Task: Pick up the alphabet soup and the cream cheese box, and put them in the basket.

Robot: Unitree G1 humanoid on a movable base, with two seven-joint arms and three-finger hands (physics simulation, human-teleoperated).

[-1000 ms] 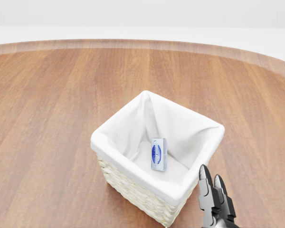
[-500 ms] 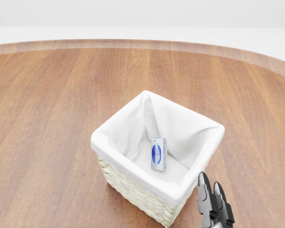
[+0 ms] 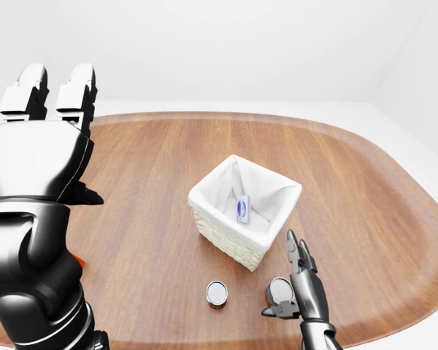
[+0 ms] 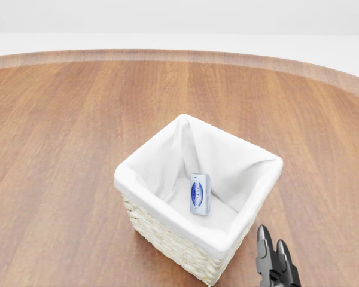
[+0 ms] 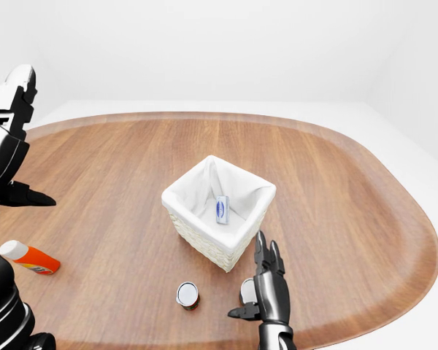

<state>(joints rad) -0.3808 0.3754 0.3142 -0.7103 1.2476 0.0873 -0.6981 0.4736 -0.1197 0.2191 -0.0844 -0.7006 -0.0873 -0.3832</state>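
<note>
The cream cheese box (image 4: 200, 194) lies inside the basket (image 4: 167, 236). Below the basket in the left-eye view, two cans stand on the table (image 3: 365, 219); which is the alphabet soup I cannot tell. The right hand (image 3: 300, 281), fingers spread, touches the right can (image 3: 278, 291); the left hand (image 3: 47, 124) is raised, open

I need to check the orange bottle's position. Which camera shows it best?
The right-eye view: the orange bottle lies whole on the table at left. The left-eye view shows only an orange sliver behind the left arm; the head view misses it.
</note>
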